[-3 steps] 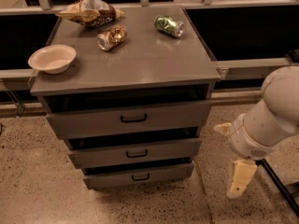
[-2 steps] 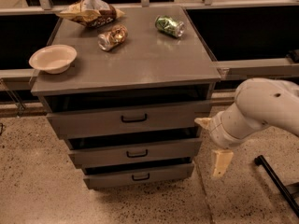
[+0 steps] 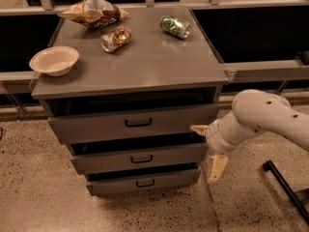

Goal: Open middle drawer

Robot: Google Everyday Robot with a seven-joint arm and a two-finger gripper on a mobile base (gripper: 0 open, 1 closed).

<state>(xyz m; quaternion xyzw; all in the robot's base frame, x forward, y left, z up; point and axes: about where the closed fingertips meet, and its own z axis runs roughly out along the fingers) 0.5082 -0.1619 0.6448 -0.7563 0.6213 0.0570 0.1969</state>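
The middle drawer (image 3: 106, 161) is a wide grey front with a small black loop handle (image 3: 141, 159), between a taller top drawer (image 3: 87, 125) and a smaller bottom drawer (image 3: 111, 185). All three look pushed in, each with a dark gap above it. My gripper (image 3: 208, 149) hangs on the white arm just off the cabinet's right front corner, level with the middle drawer. Its cream fingers (image 3: 217, 167) are spread apart and hold nothing. It is well right of the handle.
On the cabinet top (image 3: 145, 66) lie a white bowl (image 3: 54, 60), a chip bag (image 3: 92, 11), a crushed can (image 3: 116, 38) and a green can (image 3: 175, 26). A black bar (image 3: 285, 187) lies on the floor at the right. Dark railings run behind.
My arm has swung left from the right side of the floor up to the cabinet's right front corner. The drawers have not moved.
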